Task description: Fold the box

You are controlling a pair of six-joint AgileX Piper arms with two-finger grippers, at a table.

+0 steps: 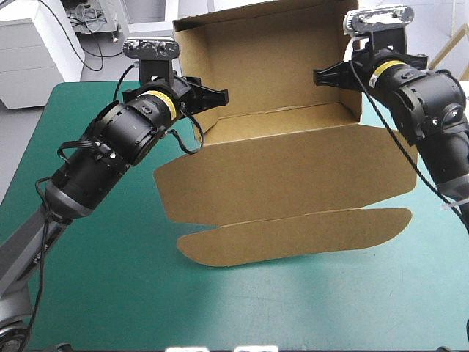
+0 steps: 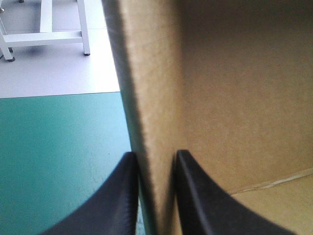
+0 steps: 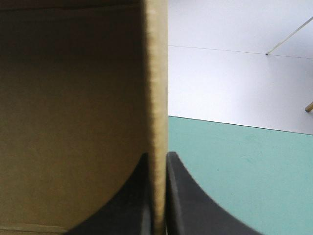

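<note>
Box (image 1: 278, 70) is held up above mid-cover toward 12 o'clock, walls up, lid (image 1: 293, 176) hanging open toward 6. Left gripper (image 1: 214, 97) is clamped on the 9 o'clock wall and right gripper (image 1: 321, 76) on the 3 o'clock wall, fingers nearly together. Board likely light, stiff and crease-prone. Best hold: wall top edges near the corners.

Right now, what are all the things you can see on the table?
box: one, brown, held up above the middle and far part of the table, walls standing up at the back and sides, lid hanging open toward the near edge
table cover: one, teal-green, under everything
left gripper: one, black, pinching the box's left side wall
right gripper: one, black, pinching the box's right side wall
</note>
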